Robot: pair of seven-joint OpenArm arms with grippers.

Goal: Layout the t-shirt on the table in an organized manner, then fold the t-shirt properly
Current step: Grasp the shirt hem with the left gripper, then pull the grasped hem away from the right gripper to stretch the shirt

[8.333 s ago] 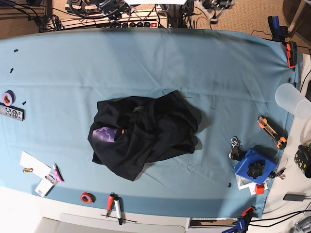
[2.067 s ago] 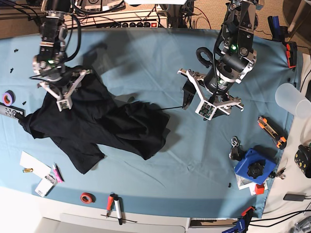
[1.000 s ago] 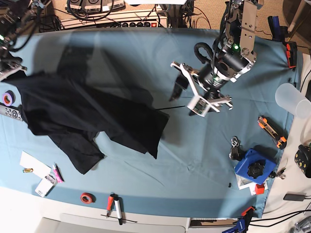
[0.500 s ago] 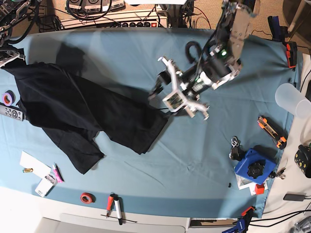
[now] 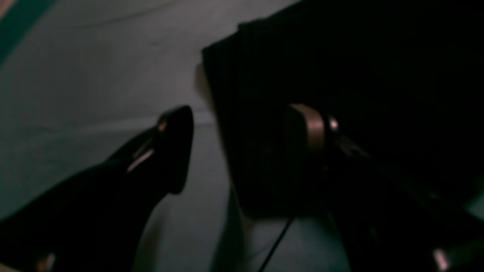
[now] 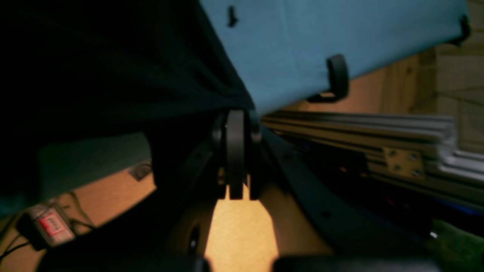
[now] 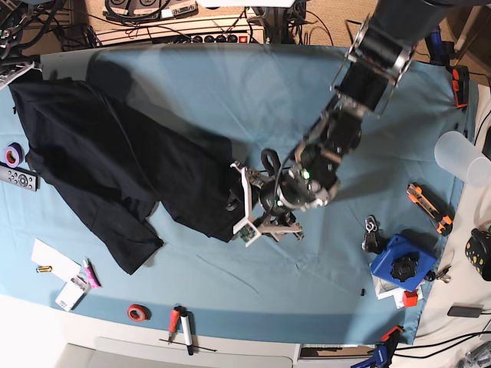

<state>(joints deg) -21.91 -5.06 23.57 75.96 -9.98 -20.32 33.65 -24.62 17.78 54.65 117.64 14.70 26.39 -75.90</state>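
The t-shirt [image 7: 115,169] is spread in a loose diagonal band across the far-left part of the table [image 7: 230,92], stretched from the far left corner toward the middle, with wrinkles and a doubled-over flap at its lower left. One corner of it is clamped by the right gripper [image 6: 236,151], whose pads are pressed together on a pinch of black cloth past the table's far left edge, so that this end is drawn taut. The left gripper [image 7: 247,205] is raised above the shirt's opposite edge with its fingers spread wide; in the left wrist view one finger [image 5: 174,151] is seen over bare cloth cover and the other over the black fabric, nothing being gripped. The garment is judged to be light, limp and easily bunched, likely to slide over the smooth cover. A hold is best taken at a hem or corner, pinching few layers, so that it can be pulled flat.
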